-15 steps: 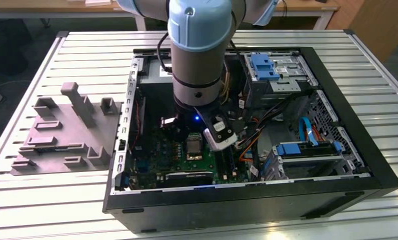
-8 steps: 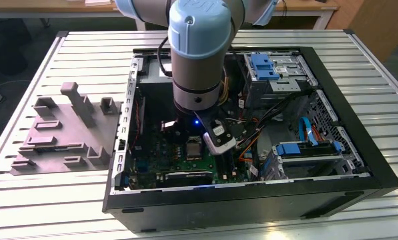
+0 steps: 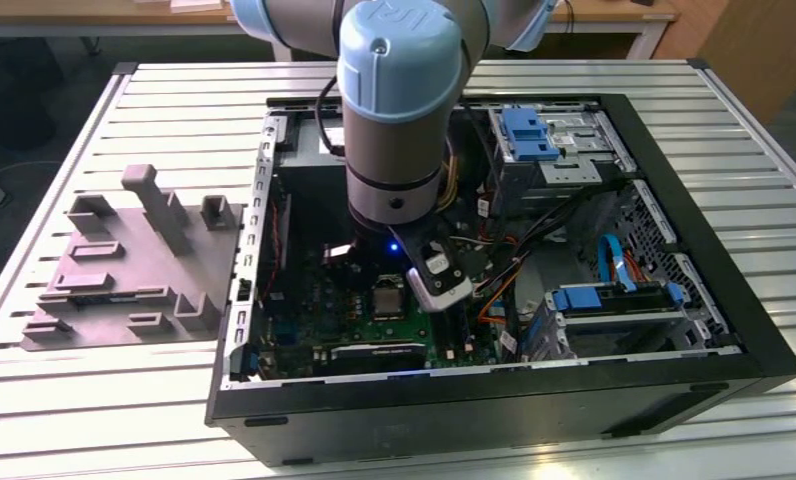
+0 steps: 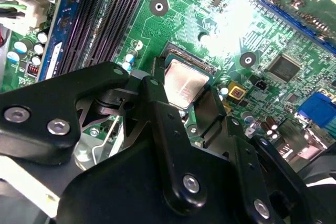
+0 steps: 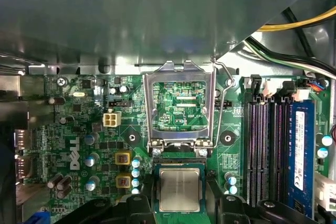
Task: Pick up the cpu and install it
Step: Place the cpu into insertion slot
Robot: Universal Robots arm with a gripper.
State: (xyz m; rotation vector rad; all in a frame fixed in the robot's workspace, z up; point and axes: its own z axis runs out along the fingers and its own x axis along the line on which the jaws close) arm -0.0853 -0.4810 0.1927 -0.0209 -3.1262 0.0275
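Observation:
The cpu (image 4: 185, 83) is a small square chip with a silvery-beige metal top and a thin green rim. It sits low over the motherboard (image 5: 79, 129), level with the socket, just below the raised metal socket frame (image 5: 178, 103). My gripper (image 4: 185, 88) is shut on the cpu, one black finger (image 4: 157, 98) against each of two opposite edges. In the first wrist view the cpu (image 5: 179, 190) shows between the same fingers (image 5: 144, 203). Whether the chip rests fully in the socket cannot be told. In the exterior view the arm (image 3: 398, 120) reaches down into the open computer case (image 3: 505, 400).
Black memory slots (image 5: 262, 150) and a blue memory stick (image 5: 299, 150) run beside the socket. Yellow and black cables (image 5: 294, 24) hang near the case wall. Blue drive brackets (image 3: 612, 295) fill the case's side at the exterior view's right. A grey parts fixture (image 3: 125, 270) stands on the table.

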